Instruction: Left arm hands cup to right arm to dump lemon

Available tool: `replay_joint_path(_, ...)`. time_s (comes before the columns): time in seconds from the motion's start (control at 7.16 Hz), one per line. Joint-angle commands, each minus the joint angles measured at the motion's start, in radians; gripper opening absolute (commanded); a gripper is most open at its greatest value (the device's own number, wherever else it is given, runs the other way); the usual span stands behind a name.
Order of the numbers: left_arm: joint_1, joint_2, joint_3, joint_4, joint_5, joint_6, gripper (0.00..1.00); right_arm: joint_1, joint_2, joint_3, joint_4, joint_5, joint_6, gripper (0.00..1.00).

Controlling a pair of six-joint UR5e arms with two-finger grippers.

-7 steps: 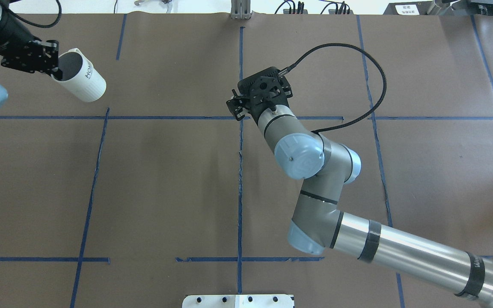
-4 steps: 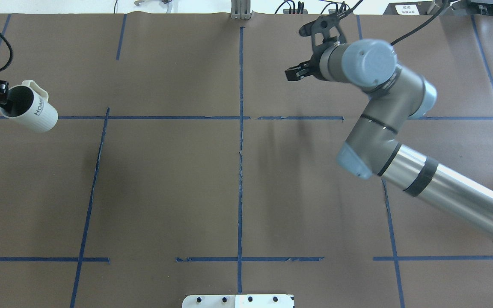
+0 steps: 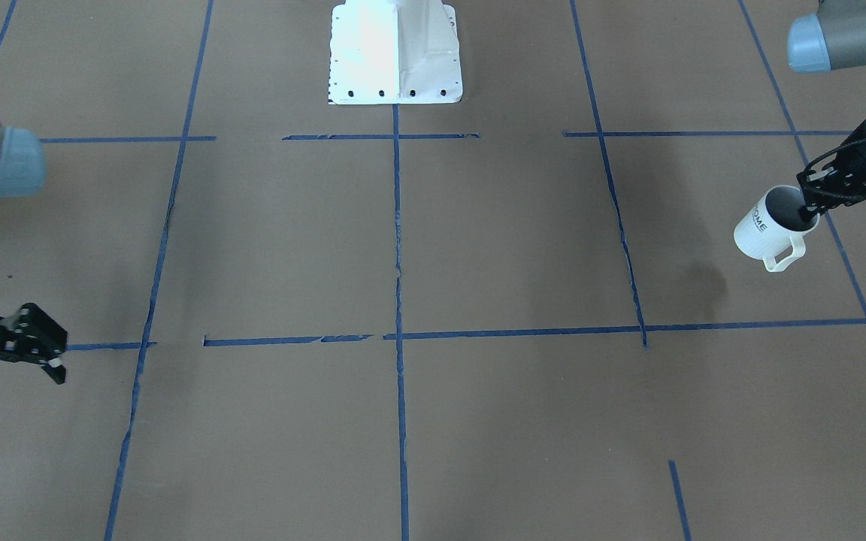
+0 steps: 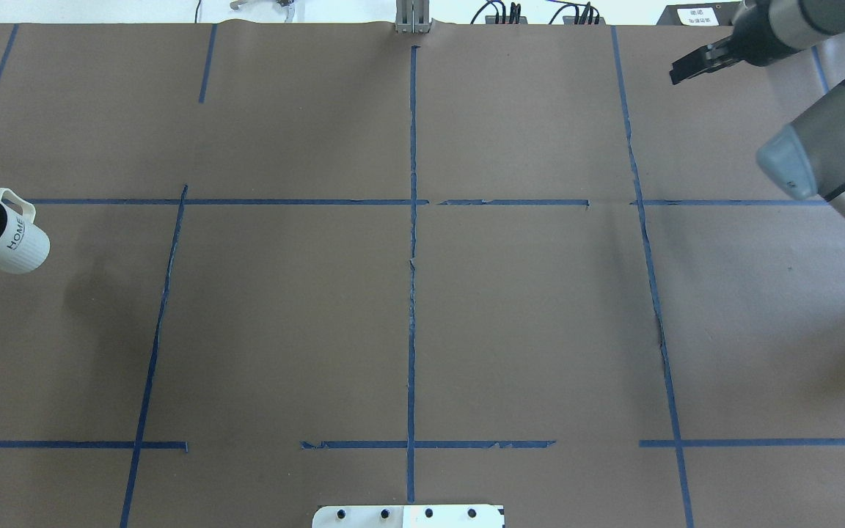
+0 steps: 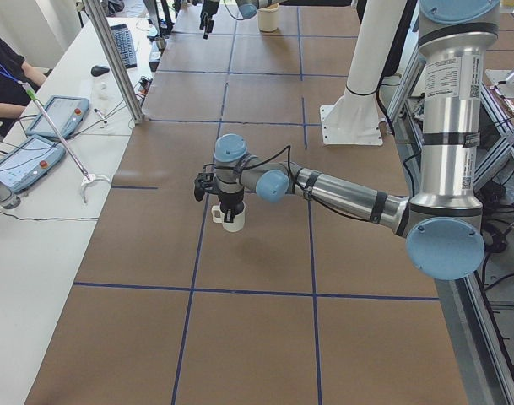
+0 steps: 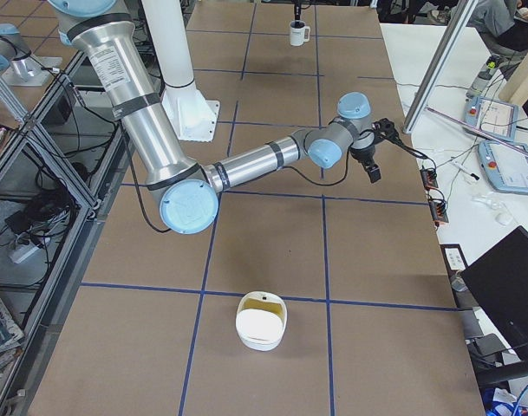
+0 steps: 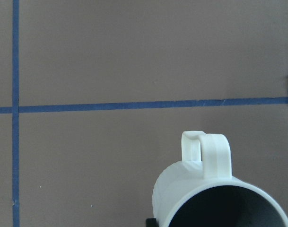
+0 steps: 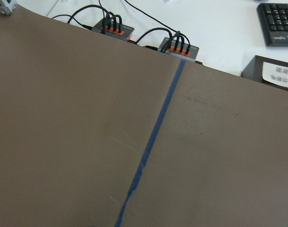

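Observation:
The white "HOME" cup (image 4: pixel 3 233) hangs tilted above the table at its far left edge, with its shadow on the paper below. My left gripper (image 3: pixel 811 207) is shut on the cup's rim (image 3: pixel 771 223), one finger inside the mouth. In the left wrist view the cup (image 7: pixel 214 194) fills the bottom, handle up, its inside dark. The lemon is hidden. My right gripper (image 3: pixel 8 385) is open and empty, near the table's far right corner; it also shows in the overhead view (image 4: pixel 690 66).
Brown paper with blue tape lines (image 4: pixel 411 220) covers the table. The white robot base (image 3: pixel 395 52) stands at the near middle edge. A white bowl (image 6: pixel 260 322) sits at the table's right end. Power strips (image 8: pixel 179 46) lie past the far edge.
My left arm has carried the cup left and towards the robot, to the view's edge. My right arm has swung from the table's middle to the far right corner.

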Motion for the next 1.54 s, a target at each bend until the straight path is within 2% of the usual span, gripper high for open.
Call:
replay_joint_path(0.0, 0.006, 0.005, 0.030, -0.017, -0.001, -0.001, 0.00, 0.086, -0.050, 0.096, -0.232, 0.069, -0.104, 1.00)
replay_joint_path(0.14, 0.031, 0.007, 0.050, -0.033, 0.000, -0.001, 0.00, 0.088, -0.047, 0.145, -0.350, 0.068, -0.144, 1.00)
replay_joint_path(0.28, 0.053, 0.005, 0.079, -0.072, 0.000, -0.001, 0.00, 0.094, -0.050, 0.181, -0.404, 0.068, -0.149, 1.00)
replay_joint_path(0.7, 0.094, 0.005, 0.111, -0.109, -0.003, -0.024, 0.03, 0.097, -0.084, 0.201, -0.408, 0.069, -0.175, 1.00)
replay_joint_path(0.84, 0.095, 0.005, 0.110, -0.109, -0.007, -0.021, 0.23, 0.099, -0.087, 0.202, -0.410, 0.069, -0.175, 1.00)
replay_joint_path(0.98, 0.093, 0.008, 0.090, -0.113, -0.010, -0.014, 0.99, 0.099, -0.101, 0.204, -0.408, 0.069, -0.175, 1.00)
replay_joint_path(1.12, 0.087, 0.013, 0.073, -0.106, -0.027, 0.008, 1.00, 0.099, -0.109, 0.201, -0.411, 0.069, -0.175, 1.00)
replay_joint_path(1.26, 0.064, 0.016, 0.067, -0.097, -0.083, 0.102, 1.00, 0.099, -0.131, 0.204, -0.420, 0.069, -0.188, 1.00)
replay_joint_path(1.4, -0.033, 0.028, 0.065, -0.052, -0.098, 0.226, 1.00, 0.111, -0.167, 0.207, -0.420, 0.069, -0.242, 1.00)
